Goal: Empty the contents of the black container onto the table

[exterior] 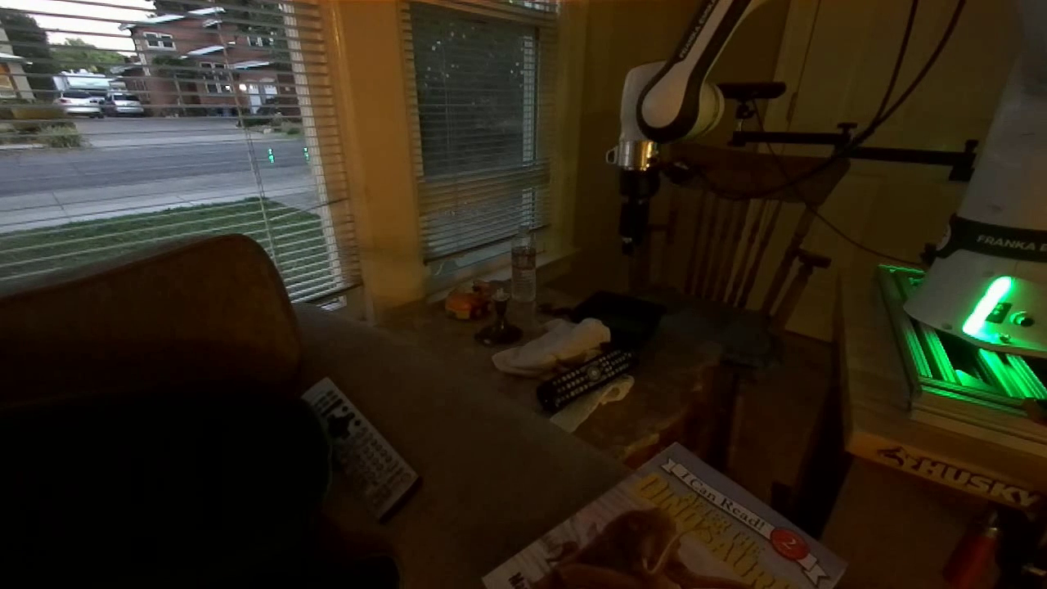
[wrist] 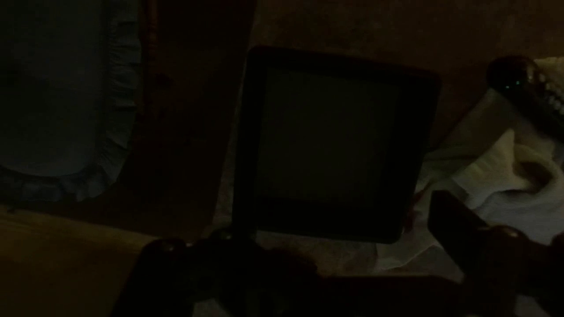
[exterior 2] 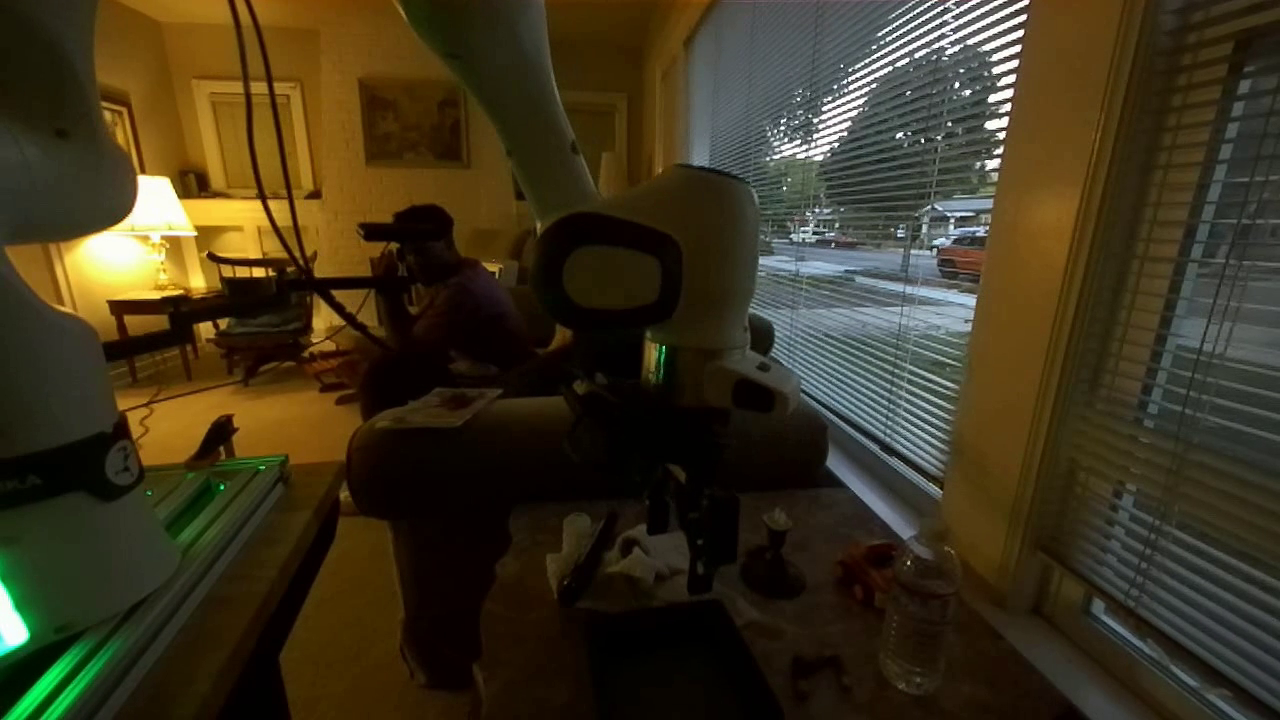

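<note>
The black container point(exterior: 630, 315) sits upright on the tan-brown table point(exterior: 675, 393). It shows in both exterior views, here near the bottom edge point(exterior 2: 675, 660), and fills the middle of the dark wrist view point(wrist: 326, 136). Its inside looks uniformly dark; I cannot make out any contents. My gripper point(exterior: 628, 237) points down above the table and apart from the container. In an exterior view its two fingers are spread point(exterior 2: 680, 550). In the wrist view the fingers point(wrist: 341, 215) are wide apart with nothing held between them.
A white cloth point(exterior 2: 650, 555) and a black remote point(exterior 2: 588, 560) lie beside the container. A candle holder point(exterior 2: 774, 565), an orange toy point(exterior 2: 868, 575), a water bottle point(exterior 2: 918, 620) and a small dark thing point(exterior 2: 820, 675) stand near the window. A wooden chair point(exterior: 724, 245) adjoins the table.
</note>
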Robot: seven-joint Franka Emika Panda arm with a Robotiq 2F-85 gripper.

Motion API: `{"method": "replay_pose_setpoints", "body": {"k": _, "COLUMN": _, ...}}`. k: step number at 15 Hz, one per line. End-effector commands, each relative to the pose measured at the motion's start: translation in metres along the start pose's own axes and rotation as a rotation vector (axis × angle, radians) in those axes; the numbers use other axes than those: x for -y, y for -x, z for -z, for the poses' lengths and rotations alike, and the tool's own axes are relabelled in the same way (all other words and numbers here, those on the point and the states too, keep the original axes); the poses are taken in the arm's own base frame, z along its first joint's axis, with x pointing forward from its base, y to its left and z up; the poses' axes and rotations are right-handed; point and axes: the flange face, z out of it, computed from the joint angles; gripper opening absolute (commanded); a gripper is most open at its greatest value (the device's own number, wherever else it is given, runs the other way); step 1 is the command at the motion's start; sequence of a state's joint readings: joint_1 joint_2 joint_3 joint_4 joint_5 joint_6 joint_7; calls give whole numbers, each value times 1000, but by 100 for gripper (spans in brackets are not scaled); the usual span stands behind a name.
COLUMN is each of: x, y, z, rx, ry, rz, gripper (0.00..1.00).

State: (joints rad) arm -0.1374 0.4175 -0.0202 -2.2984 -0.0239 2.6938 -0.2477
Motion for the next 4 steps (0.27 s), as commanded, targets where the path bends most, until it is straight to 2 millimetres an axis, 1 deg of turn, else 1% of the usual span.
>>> {"method": "replay_pose_setpoints", "body": {"k": 1, "x": 0, "y": 1, "z": 1, "rx": 4, "ry": 9, "rz": 5, "gripper": 100}}
{"method": "replay_pose_setpoints", "body": {"k": 4, "x": 0, "y": 2, "z": 1, "rx": 5, "ry": 14, "rz": 8, "gripper": 100}}
